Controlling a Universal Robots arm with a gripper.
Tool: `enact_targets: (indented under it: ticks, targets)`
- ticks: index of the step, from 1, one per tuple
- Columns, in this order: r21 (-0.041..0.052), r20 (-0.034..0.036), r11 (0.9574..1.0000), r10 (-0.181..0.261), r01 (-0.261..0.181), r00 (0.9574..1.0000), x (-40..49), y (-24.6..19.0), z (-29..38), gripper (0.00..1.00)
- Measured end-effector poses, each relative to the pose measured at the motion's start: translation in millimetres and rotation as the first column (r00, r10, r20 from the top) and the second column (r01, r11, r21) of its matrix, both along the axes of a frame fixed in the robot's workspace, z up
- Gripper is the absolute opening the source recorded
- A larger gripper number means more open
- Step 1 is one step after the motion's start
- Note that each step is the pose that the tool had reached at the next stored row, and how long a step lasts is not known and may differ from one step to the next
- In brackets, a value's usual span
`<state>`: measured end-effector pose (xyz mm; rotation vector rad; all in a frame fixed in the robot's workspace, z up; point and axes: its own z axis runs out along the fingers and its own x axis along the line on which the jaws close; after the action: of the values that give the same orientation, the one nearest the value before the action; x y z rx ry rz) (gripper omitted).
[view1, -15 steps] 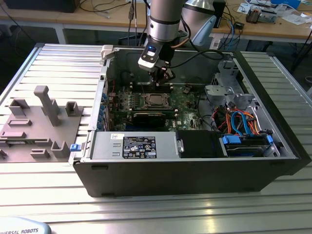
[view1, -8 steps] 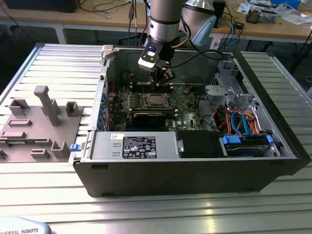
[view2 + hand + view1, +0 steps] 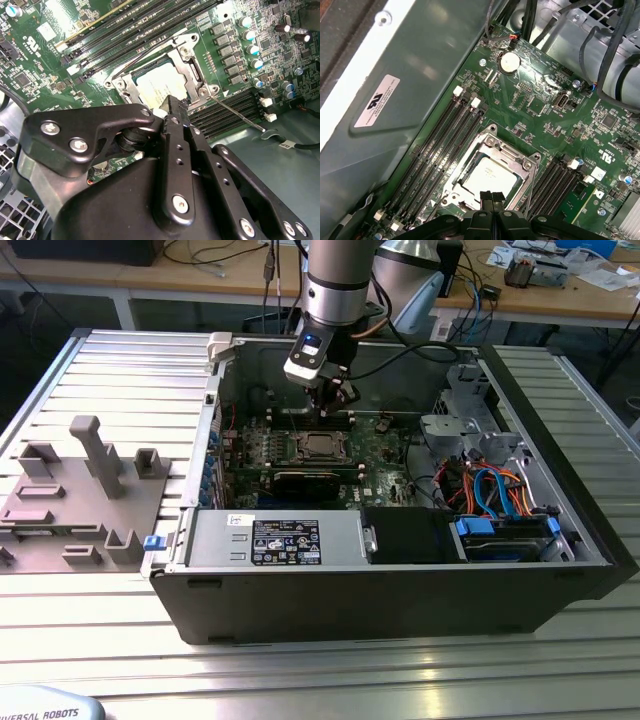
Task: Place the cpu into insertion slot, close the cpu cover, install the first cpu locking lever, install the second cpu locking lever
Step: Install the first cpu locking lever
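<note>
Ribbed metal table [image 3: 300, 670] underneath everything, spreading far out past the insertion slot [image 3: 318, 447] on every side. Open computer case [image 3: 400, 580] lying on it, walling the slot in all round. Grey fixture plate [image 3: 80, 500] outside the case, well apart from the slot toward the exterior view's left. Grey arm [image 3: 340, 280] reaching down into the case from straight above the slot. Green circuit board [image 3: 540, 100] flat beneath the slot, carrying long black card slots [image 3: 440, 150] just beside it on two flanks.

Gripper [image 3: 491, 196] poised over the slot's rim, close to one edge, black fingertips [image 3: 485, 196] pressed together with nothing held between them. Cpu cover [image 3: 512, 150] folded down flat on the slot, framing its middle. Cpu [image 3: 487, 175] seated inside the slot, pale metal top showing through the cover's square window. Thin wire lever [image 3: 237, 114] running out from one corner of the slot across the neighbouring card slots, hooked end well out from the slot's rim.
</note>
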<state>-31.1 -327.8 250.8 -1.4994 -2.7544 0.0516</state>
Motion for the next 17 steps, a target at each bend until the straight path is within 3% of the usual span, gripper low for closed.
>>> enact_targets:
  ticks: [17]
  targets:
    - [0.0, 0.0, 1.0, 0.008, -0.008, 1.0, 0.0, 0.0, 0.0, 0.11]
